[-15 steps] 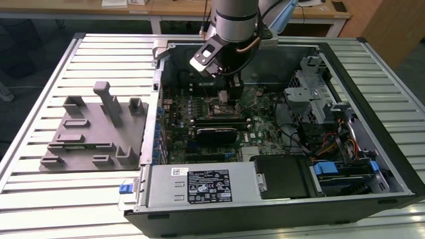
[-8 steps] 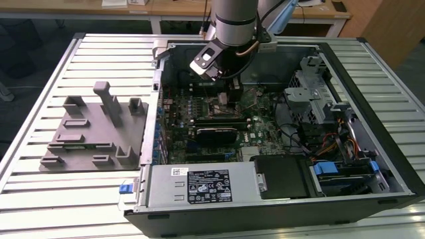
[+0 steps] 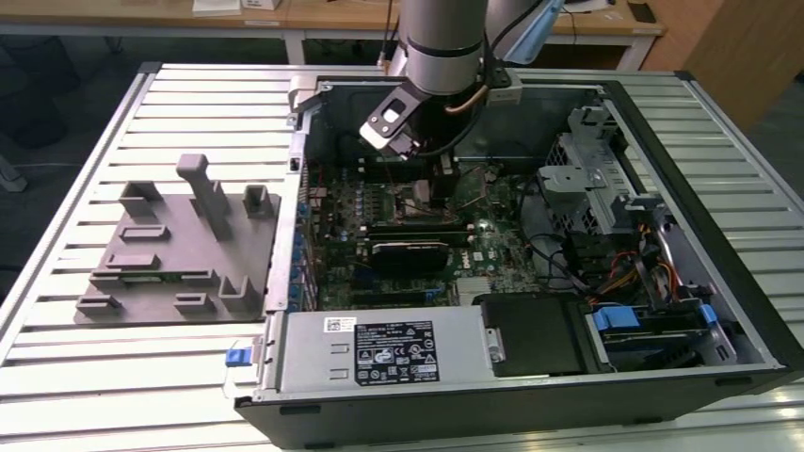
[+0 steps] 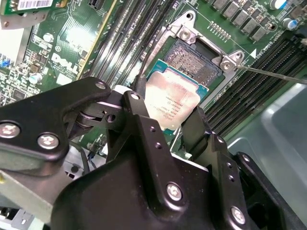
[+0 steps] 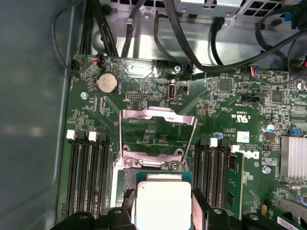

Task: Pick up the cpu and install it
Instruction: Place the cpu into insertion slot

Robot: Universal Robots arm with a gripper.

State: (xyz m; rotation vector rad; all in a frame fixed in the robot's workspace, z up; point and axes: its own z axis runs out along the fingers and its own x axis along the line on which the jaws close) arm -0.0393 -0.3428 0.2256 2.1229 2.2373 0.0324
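One hand [image 4: 168,111] grips the cpu [image 4: 175,96] above the socket [image 4: 192,60].

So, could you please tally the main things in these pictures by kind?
silver-topped square cpu: 1
black metal claw, shut on the cpu: 1
open black computer case: 1
grey plastic fixture block: 1
Total: 4

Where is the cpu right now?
In both wrist views the cpu sits clamped in the gripper, hovering just over the open socket between the memory slots.
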